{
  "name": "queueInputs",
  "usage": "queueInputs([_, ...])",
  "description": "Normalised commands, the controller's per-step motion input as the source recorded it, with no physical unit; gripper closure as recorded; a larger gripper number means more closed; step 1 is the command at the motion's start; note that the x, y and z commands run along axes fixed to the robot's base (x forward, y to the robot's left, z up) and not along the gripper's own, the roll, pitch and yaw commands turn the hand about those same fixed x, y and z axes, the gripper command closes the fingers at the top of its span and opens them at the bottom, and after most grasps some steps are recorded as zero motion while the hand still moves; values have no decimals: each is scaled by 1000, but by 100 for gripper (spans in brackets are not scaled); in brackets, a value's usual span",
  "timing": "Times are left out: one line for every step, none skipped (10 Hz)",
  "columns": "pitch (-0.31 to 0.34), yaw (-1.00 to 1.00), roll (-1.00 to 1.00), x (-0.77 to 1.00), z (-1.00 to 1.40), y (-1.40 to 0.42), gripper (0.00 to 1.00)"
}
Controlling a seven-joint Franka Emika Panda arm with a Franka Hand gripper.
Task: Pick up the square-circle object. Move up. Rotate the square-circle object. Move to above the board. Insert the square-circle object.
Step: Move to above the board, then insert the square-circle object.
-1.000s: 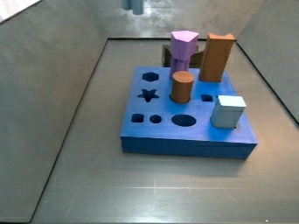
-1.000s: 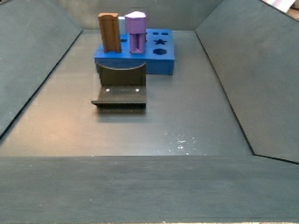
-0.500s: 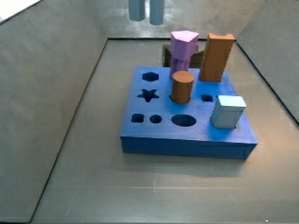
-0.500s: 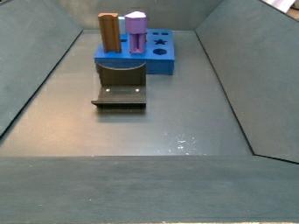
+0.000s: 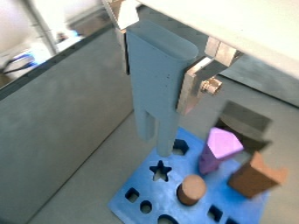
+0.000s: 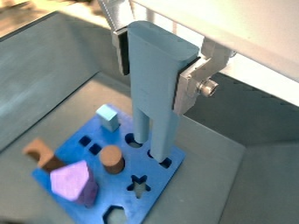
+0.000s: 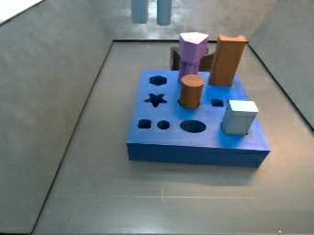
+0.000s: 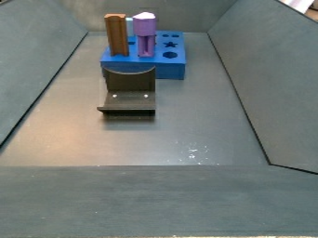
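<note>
My gripper (image 5: 158, 66) is shut on the square-circle object (image 5: 152, 96), a pale grey-blue peg that hangs upright with its two prongs pointing down. It shows the same in both wrist views, gripper (image 6: 156, 70) and peg (image 6: 155, 114). The peg hangs high above the board (image 5: 138, 185), a bright-blue slab with star, round and square holes, also seen in both side views (image 7: 166, 115) (image 8: 170, 63). In a side view only the peg's two pale prongs show at the top edge, behind the board. The gripper is out of the other side view.
On the board stand a purple five-sided peg (image 7: 193, 50), a tall brown square block (image 7: 229, 60), a brown cylinder (image 7: 192, 91) and a pale-blue cube (image 7: 241, 117). The dark fixture (image 8: 128, 93) stands on the floor beside the board. Grey walls enclose the floor.
In the side view the pale tips at the top edge have come down further into view, from one shape to two. The board and its pieces have not moved.
</note>
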Motion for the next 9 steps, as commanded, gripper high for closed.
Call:
queueInputs([209,558,76,81,24,-40,100])
queueInputs([165,286,71,77,22,-35,100])
queueInputs([-31,0,-290,-11,-526,-29,100])
queueInputs([-41,0,-301,-49,-503,-37,100])
queueInputs([-44,0,-299,-34,-500,-40,100])
queueInputs([-39,0,-256,-3,-597,-9,100])
queueInputs([-66,0,-179,0,-717,-126,100])
queueInputs([-99,0,-86,0,-829,-214,100])
queueInputs([-130,0,1,0,-829,-340,100])
